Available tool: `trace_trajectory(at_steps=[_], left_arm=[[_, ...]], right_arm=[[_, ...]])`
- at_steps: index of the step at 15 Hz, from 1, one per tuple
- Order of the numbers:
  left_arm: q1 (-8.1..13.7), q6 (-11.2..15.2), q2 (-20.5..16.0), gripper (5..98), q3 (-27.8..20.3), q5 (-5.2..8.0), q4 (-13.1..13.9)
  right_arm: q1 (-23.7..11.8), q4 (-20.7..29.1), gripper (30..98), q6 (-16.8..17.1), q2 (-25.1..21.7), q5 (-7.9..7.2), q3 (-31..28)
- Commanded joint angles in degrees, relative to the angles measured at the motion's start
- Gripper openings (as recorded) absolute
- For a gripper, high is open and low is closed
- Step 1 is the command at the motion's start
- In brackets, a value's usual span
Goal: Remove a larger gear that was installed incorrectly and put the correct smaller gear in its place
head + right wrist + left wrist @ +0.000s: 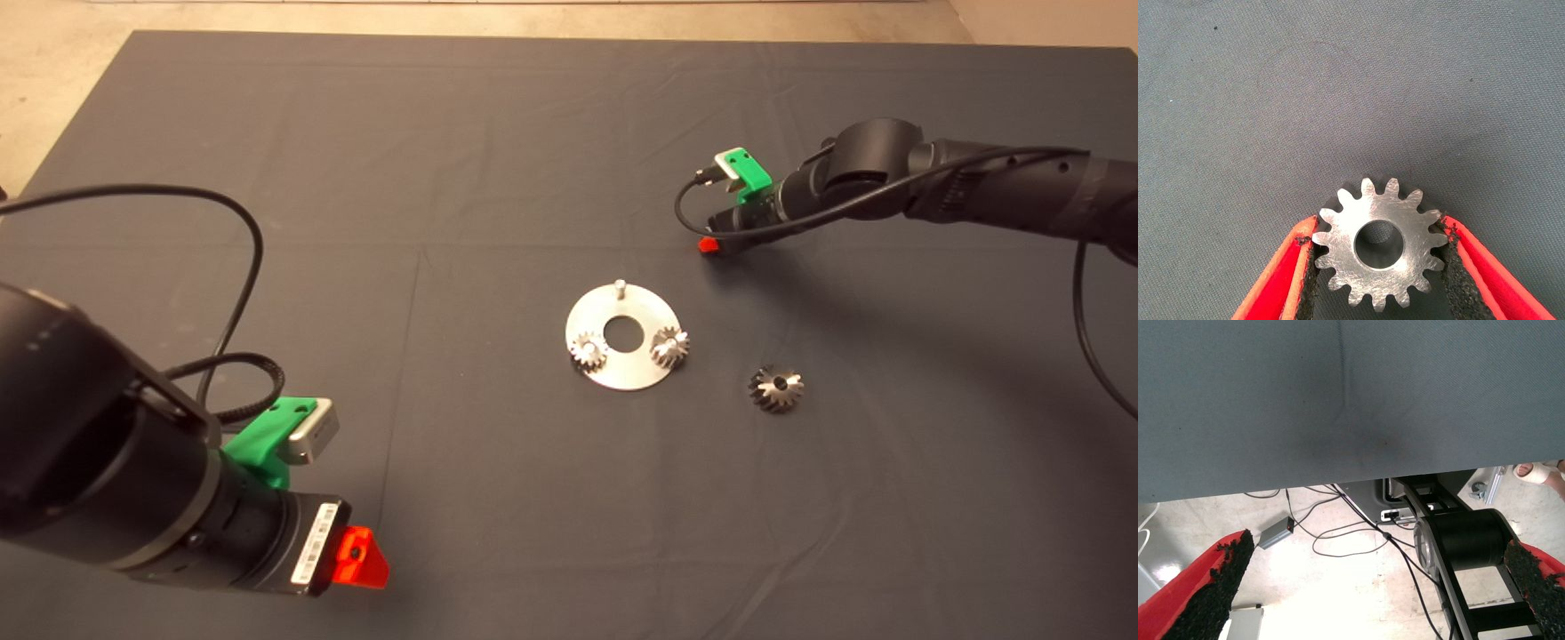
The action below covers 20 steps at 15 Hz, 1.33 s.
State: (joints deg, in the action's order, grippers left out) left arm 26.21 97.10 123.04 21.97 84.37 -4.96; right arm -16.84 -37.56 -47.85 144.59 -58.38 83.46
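Observation:
The larger gear (776, 388), shiny with flared teeth, lies loose on the mat to the right of the round steel plate (624, 378). My right gripper (711, 244) hovers beyond the plate's far right side. In the right wrist view, this gripper (1378, 230) is shut on the smaller gear (1345, 248), a pad pressing each side of its short teeth. That gear is hidden under the gripper in the head view. The plate's far pin (620, 286) stands bare. My left gripper (360, 558) waits open at the lower left.
Two small shiny gears (589, 349) (669, 347) sit on the plate's near pins beside its centre hole. The left wrist view shows the mat's edge, floor cables, and a person's shoe (1538, 473).

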Motion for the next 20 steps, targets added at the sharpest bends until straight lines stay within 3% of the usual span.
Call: trace_trajectory(at_steps=[1,12,20], left_arm=[[0.2,0.0,-0.2,97.6,-0.8,0.44,1.0],[0.2,0.0,-0.1,97.6,-0.8,0.36,1.0],[0.2,0.0,-0.2,97.6,-0.8,0.36,1.0]], right_arm=[[-0.6,-1.6,43.2,-0.1,0.0,-0.07,-0.5],[-0.6,-1.6,41.1,-0.1,-0.1,-0.05,-1.6],[-1.0,-1.6,39.8,-0.3,-0.1,-0.07,-8.0]])
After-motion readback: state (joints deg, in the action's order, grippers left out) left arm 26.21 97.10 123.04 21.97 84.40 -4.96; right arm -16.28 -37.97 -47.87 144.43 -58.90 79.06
